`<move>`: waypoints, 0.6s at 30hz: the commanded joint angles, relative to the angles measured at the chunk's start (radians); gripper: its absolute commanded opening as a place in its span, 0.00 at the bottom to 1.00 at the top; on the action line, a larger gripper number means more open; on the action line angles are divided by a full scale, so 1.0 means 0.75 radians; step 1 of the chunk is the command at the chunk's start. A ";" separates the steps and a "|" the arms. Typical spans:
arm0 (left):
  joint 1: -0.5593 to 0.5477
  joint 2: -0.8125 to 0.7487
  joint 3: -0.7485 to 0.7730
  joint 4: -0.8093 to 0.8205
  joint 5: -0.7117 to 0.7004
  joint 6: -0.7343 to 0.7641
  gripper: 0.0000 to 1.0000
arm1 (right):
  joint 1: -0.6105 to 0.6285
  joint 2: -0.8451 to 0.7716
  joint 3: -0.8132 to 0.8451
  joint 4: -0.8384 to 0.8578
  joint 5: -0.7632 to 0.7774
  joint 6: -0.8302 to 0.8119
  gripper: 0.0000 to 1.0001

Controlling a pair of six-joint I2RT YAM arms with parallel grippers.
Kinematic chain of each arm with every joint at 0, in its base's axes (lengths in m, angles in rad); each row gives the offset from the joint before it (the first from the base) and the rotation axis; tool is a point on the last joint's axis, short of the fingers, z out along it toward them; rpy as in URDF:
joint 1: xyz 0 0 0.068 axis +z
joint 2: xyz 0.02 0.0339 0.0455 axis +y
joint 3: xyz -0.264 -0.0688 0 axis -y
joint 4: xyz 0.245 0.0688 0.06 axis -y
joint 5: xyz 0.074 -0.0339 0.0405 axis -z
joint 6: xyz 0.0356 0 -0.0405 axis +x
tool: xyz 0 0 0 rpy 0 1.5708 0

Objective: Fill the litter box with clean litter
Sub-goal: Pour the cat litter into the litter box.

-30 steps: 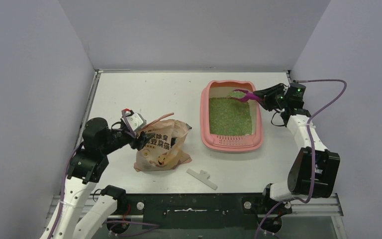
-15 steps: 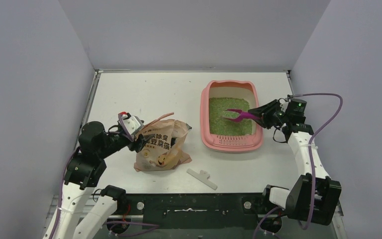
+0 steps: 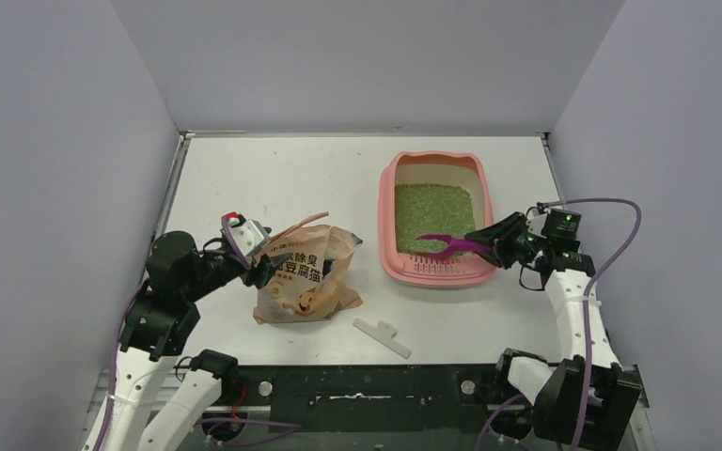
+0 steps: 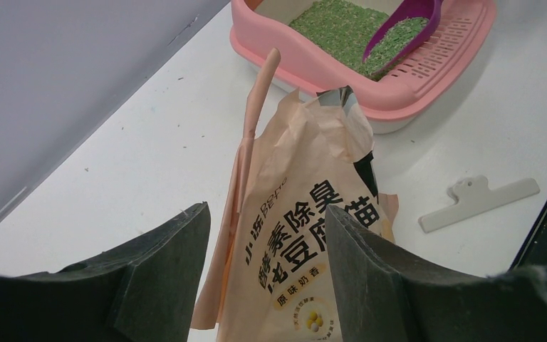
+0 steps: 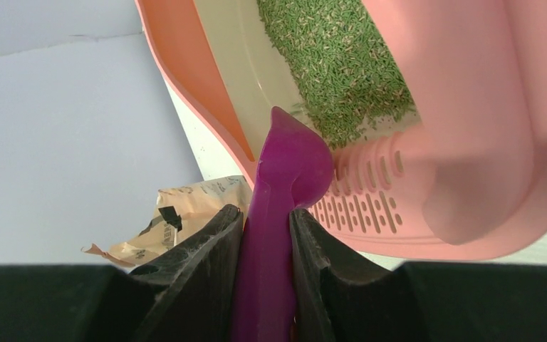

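At the slotted end of the litter box [image 3: 384, 224], right end effector [image 3: 489, 248], clamped on the scoop [image 3: 456, 247], has drawn nearer.

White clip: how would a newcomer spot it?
Find the pink litter box on the table's right side. Left of it sits a tan bag; the clip lies between them, closer to the near edge. It alone is flat and white.

The tabletop [image 3: 273, 178] is viewed from above and behind; the litter box [image 3: 437, 270] is shared by both low, close wrist views.
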 commanded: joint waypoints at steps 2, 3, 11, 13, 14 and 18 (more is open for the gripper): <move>-0.007 -0.009 0.045 0.022 0.022 -0.014 0.58 | -0.082 -0.065 0.031 -0.126 -0.075 -0.110 0.00; -0.007 -0.010 0.045 0.022 0.023 -0.014 0.57 | -0.102 -0.071 0.038 -0.159 -0.078 -0.135 0.00; -0.007 -0.013 0.036 0.029 0.029 -0.014 0.58 | -0.261 -0.117 0.085 -0.401 -0.068 -0.306 0.00; -0.007 -0.016 0.034 0.029 0.029 -0.012 0.58 | -0.291 -0.127 0.088 -0.423 -0.054 -0.319 0.00; -0.006 -0.017 0.037 0.026 0.028 -0.012 0.58 | -0.308 -0.132 0.102 -0.448 -0.033 -0.334 0.00; -0.005 -0.033 0.037 0.010 0.020 0.003 0.58 | -0.349 -0.144 0.173 -0.516 0.034 -0.377 0.00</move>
